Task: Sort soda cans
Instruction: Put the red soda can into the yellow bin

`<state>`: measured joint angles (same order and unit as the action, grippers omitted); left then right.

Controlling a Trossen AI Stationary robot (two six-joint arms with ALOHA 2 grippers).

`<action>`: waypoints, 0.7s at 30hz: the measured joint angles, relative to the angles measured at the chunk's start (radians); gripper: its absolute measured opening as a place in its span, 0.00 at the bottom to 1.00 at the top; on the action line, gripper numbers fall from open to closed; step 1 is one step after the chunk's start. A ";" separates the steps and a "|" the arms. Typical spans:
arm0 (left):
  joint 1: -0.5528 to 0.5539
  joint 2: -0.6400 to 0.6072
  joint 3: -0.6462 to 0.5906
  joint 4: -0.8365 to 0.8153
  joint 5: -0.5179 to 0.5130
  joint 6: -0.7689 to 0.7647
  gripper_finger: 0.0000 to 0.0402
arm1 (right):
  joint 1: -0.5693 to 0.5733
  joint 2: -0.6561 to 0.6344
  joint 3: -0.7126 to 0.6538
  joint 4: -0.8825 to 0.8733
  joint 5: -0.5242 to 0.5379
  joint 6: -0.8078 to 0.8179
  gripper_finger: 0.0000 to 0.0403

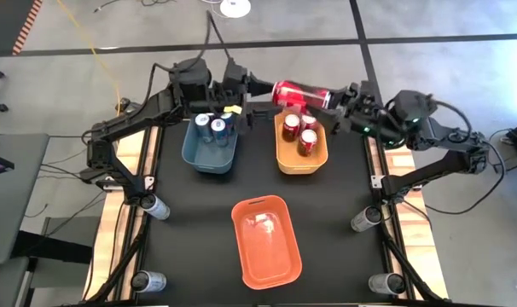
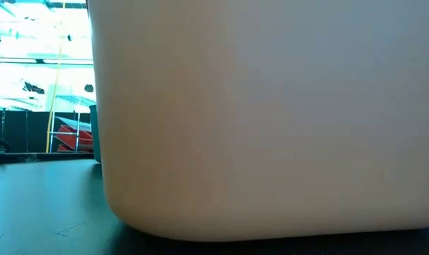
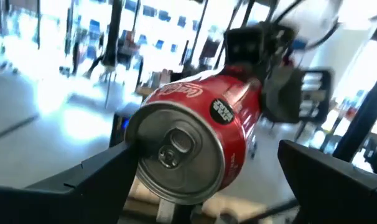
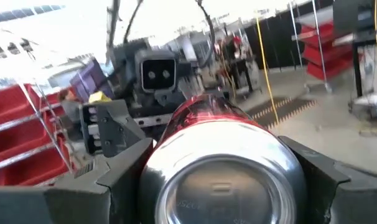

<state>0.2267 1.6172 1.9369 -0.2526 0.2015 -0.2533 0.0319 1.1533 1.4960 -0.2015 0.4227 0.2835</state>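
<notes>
A red soda can [image 1: 299,94] hangs level in the air over the table's far edge, above the yellow-orange bin [image 1: 325,159]. My right gripper [image 1: 334,97] comes from the right and is shut on the can's bottom end. My left gripper [image 1: 269,89] comes from the left and stands open around the can's top end [image 3: 176,152]. Blue cans [image 1: 212,128] stand in the blue bin [image 1: 209,159]. Red cans [image 1: 299,133] stand in the yellow-orange bin. My left gripper has one finger [image 3: 104,171] close against the rim of the can's top, and I cannot tell whether it touches; the other finger [image 3: 325,177] stands clear. My right gripper pinches the can's side walls at its bottom end [image 4: 223,155] between its two fingers. The fingers [image 4: 123,177] come level from the table's right side and lie along the can. The can is lifted clear and lies level.
An orange bin [image 1: 286,256] sits at the near middle of the table. Silver cans lie at the table's sides: [image 1: 154,206], [image 1: 148,280], [image 1: 367,217]. In the low view a bin wall [image 2: 271,120] blocks nearly everything.
</notes>
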 joint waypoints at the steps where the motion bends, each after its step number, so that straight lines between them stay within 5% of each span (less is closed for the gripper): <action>1: 0.000 0.000 0.000 0.034 0.004 -0.009 0.95 | 0.000 0.000 0.000 0.024 -0.006 -0.013 0.76; 21: 0.021 0.003 -0.001 0.315 0.066 -0.082 0.96 | -0.001 -0.009 -0.001 0.376 -0.181 -0.242 0.76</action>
<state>0.2475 1.6204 1.9359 0.0621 0.2673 -0.3354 0.0311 1.1442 1.4952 0.1745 0.2421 0.0413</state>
